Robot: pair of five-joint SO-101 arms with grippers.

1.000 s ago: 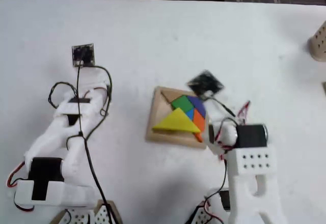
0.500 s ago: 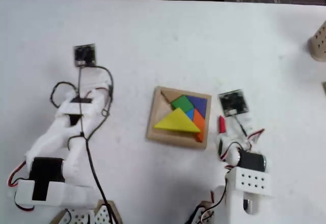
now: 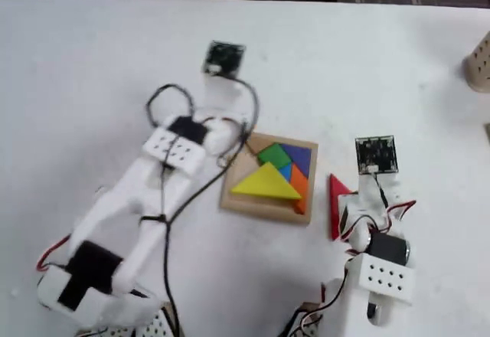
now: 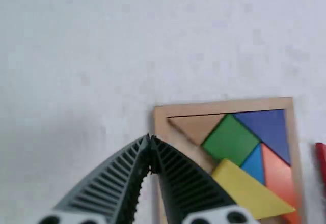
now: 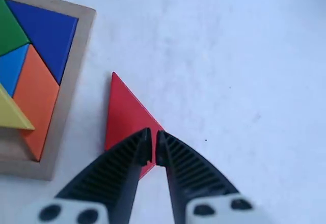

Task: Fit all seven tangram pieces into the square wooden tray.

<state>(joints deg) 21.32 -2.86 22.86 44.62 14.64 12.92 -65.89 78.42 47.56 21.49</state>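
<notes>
The square wooden tray (image 3: 260, 203) lies mid-table and holds a yellow triangle (image 3: 264, 182), a green square (image 3: 272, 155), a blue triangle (image 3: 300, 155), an orange piece (image 3: 301, 185) and a small light-blue triangle (image 3: 285, 171). A red triangle (image 3: 338, 199) lies flat on the table just right of the tray. My right gripper (image 5: 153, 135) is shut, its tips over the red triangle (image 5: 125, 114). My left gripper (image 4: 150, 143) is shut, its tips at the corner of the tray (image 4: 160, 113) beside a tan triangular area (image 4: 196, 124).
Black cables (image 3: 164, 96) loop beside the left arm. A perforated wooden block (image 3: 479, 65) stands at the table's right edge. Both arm bases sit along the front edge. White tabletop stretches behind the tray and to its far right.
The left arm swung from the table's left side over to the tray's corner. The right arm drew back from the tray, and the red triangle now lies uncovered on the table.
</notes>
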